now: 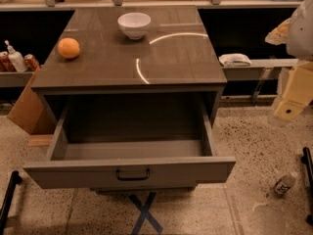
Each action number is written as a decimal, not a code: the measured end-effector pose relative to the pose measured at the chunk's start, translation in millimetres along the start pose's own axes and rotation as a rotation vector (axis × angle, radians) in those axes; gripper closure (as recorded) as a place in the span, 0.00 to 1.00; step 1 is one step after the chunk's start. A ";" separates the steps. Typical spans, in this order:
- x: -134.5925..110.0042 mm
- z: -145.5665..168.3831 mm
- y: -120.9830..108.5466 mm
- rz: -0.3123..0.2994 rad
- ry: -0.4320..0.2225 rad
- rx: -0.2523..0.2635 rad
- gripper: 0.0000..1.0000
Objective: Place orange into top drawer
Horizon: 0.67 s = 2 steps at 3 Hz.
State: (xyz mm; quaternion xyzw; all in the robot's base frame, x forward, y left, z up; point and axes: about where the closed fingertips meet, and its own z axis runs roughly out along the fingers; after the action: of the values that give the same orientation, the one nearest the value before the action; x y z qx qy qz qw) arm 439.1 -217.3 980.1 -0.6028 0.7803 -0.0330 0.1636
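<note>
The orange sits on the left side of the cabinet's top, near its left edge. The top drawer is pulled out wide towards me and its inside shows nothing in it; its dark handle is at the centre of the front panel. My arm comes in at the right edge of the view, and my gripper hangs there as a beige part, well to the right of the cabinet and far from the orange. It holds nothing that I can see.
A white bowl stands at the back of the cabinet top. A cardboard box leans at the cabinet's left. Cans and a bottle sit on the left shelf, a white cloth on the right shelf. A small bottle lies on the floor.
</note>
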 end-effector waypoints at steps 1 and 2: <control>0.0 0.0 0.0 0.000 0.000 0.000 0.00; -19.7 14.6 -5.1 0.035 -0.027 0.000 0.00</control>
State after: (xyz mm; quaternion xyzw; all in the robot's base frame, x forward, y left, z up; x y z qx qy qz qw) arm 452.5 -197.8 971.8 -0.5892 0.7885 -0.0219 0.1750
